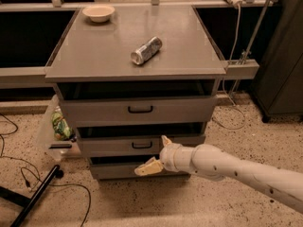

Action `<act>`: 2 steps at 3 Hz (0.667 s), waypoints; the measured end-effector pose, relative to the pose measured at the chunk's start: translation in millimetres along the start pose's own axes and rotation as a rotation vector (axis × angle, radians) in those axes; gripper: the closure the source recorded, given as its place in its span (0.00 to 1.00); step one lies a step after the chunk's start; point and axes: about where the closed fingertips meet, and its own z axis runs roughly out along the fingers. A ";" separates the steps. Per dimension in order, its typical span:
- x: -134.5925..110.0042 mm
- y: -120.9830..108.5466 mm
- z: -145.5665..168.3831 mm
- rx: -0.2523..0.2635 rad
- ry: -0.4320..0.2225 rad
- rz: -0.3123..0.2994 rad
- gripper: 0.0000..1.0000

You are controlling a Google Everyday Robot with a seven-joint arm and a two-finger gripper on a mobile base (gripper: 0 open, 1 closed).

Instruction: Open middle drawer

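Observation:
The grey cabinet has three drawer fronts stacked. The middle drawer has a flat grey front with a small black bar handle, and a dark gap shows above it. My gripper is open in front of the cabinet, just right of and slightly below that handle. One cream fingertip points up at the middle front's upper edge. The other reaches down-left over the bottom drawer. It holds nothing. The top drawer has the tallest front and a larger handle.
A silver can lies on its side on the cabinet top, and a cream bowl sits at the back left. A bag with green contents leans left of the cabinet. A black pole and cables lie on the floor.

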 end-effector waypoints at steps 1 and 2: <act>-1.9 -4.4 42.1 0.017 -0.045 -0.006 0.00; -8.5 -10.8 77.7 0.025 -0.056 -0.034 0.00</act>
